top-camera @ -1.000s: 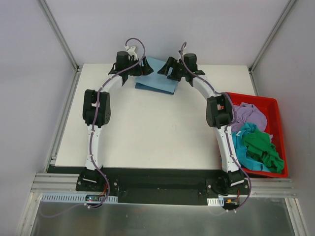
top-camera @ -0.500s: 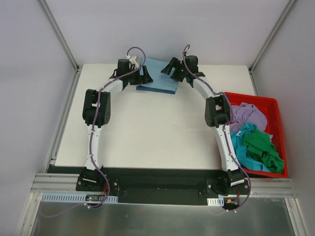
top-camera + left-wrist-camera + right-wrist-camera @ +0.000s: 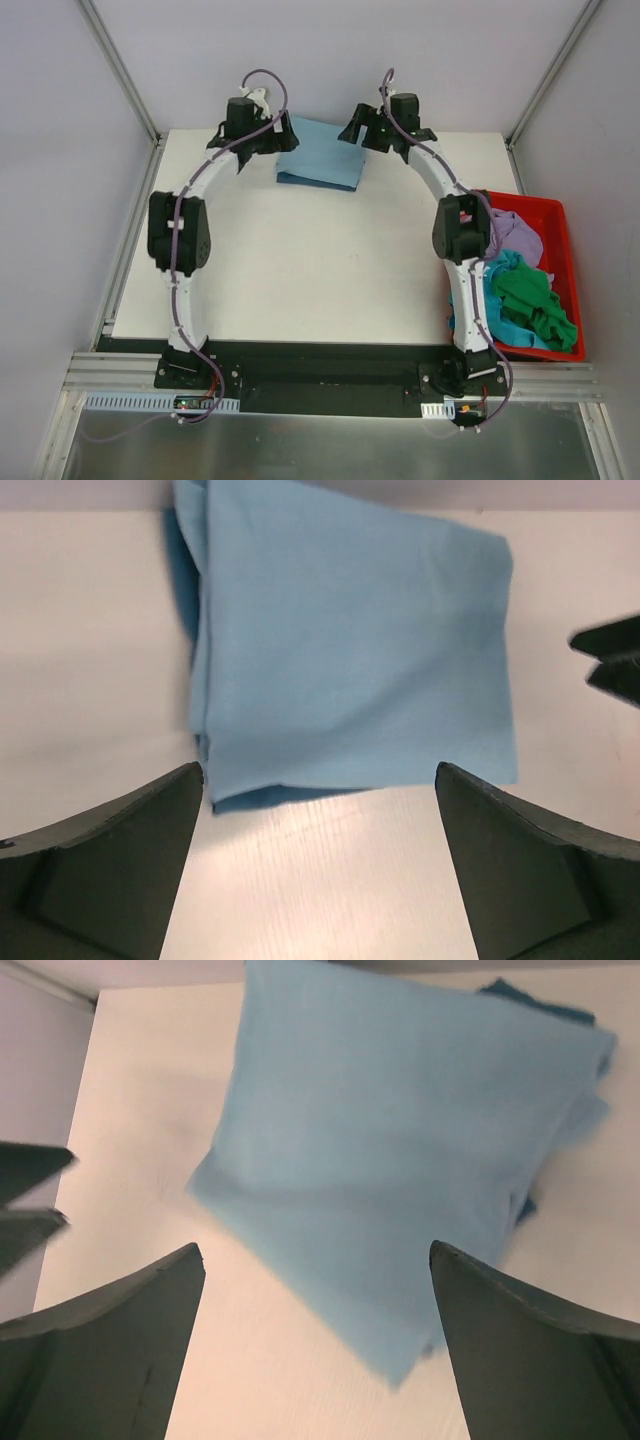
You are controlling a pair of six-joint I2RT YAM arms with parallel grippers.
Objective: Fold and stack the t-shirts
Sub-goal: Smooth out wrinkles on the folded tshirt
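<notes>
Your white table [image 3: 300,260] sits inside a grey-walled frame. The work done so far lies at its far edge, midway between the two arms. There, a folded light-blue tee [image 3: 322,162] lies flat on a dark-blue tee [image 3: 312,182], whose edge peeps out along the near and left sides. From these angles you can't be sure whether that darker layer is one shirt or more.

Your left gripper [image 3: 318,772] and right gripper [image 3: 315,1250] hover on either side of the stack, both with jaws spread wide and nothing between them. Neither one touches the cloth.

Stacking at the far edge looks deliberate, since it leaves the middle of the table bare for spreading the next shirt.

To your right, the red bin [image 3: 525,198] holds the unfolded ones in a crumpled heap: a lilac tee [image 3: 510,240], a turquoise tee [image 3: 492,300] and a green tee [image 3: 535,300]. It sits close to the right arm, so you would likely reach in with that one.
</notes>
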